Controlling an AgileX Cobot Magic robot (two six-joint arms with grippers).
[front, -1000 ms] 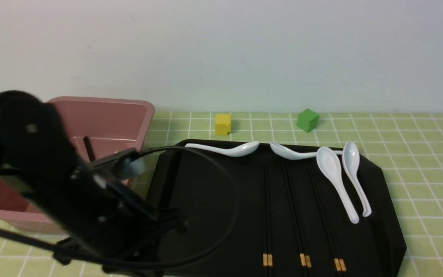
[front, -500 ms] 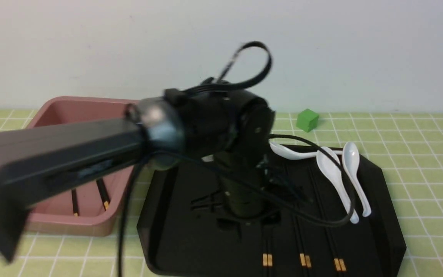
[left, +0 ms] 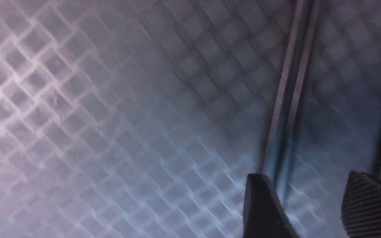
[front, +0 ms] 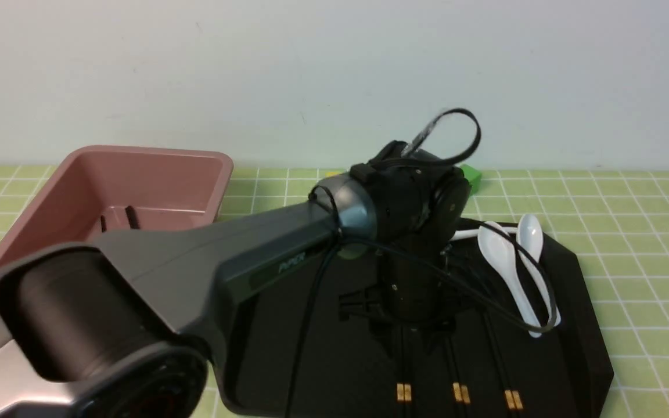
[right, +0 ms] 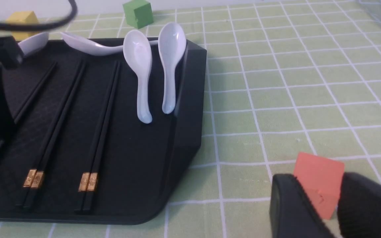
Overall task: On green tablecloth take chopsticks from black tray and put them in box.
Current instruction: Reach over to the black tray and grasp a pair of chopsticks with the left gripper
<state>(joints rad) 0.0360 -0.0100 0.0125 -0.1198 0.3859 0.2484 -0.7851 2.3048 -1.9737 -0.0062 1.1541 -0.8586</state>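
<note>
Three pairs of black chopsticks [front: 404,392] with gold bands lie on the black tray [front: 578,325] on the green tablecloth [front: 630,232]. My left gripper [front: 411,338] points down just above the left pair, open. In the left wrist view that pair [left: 289,99] runs between the fingers [left: 260,205], close to one of them, over the textured tray floor [left: 111,115]. The pink box [front: 137,174] at the left holds two chopsticks [front: 131,217]. My right gripper [right: 317,185] hovers low over the cloth [right: 293,82] right of the tray [right: 190,109], fingers a little apart, holding nothing.
Several white spoons [front: 509,273] lie at the tray's back and right side. A green cube [right: 139,13] and a yellow cube [right: 20,19] stand behind the tray. An orange cube [right: 319,175] sits on the cloth just beyond my right fingertips.
My left arm has swung from the box across to the tray and come down over the left pair. Its jaws have opened. Two chopsticks now lie in the box.
</note>
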